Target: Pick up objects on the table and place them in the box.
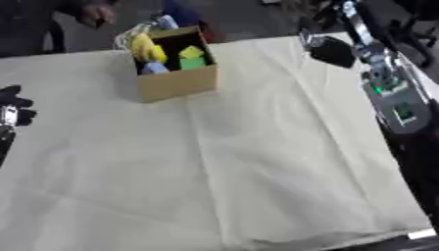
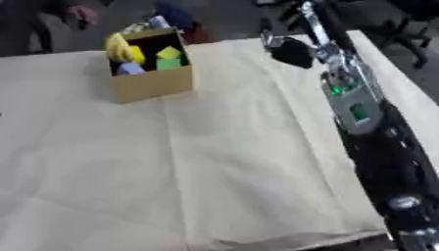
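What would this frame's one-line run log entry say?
box: holds yellow, green, blue items | cloth: no loose objects visible | right hand: far edge, grip unclear | left hand: left edge

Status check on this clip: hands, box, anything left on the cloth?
Left hand at left edge, holding nothing; right hand far right, empty. Cardboard box upright, holding yellow, green and blue items. No loose objects visible on the cloth.

Soft, even overhead light, moderately bright. Both views blurry throughout, edges smeared. Pale cloth on bench (image 1: 257,162) slightly washed out, creases faintly shaded. Short soft shadow beside box (image 1: 178,81). Box interior dark. Background dim, no glare.
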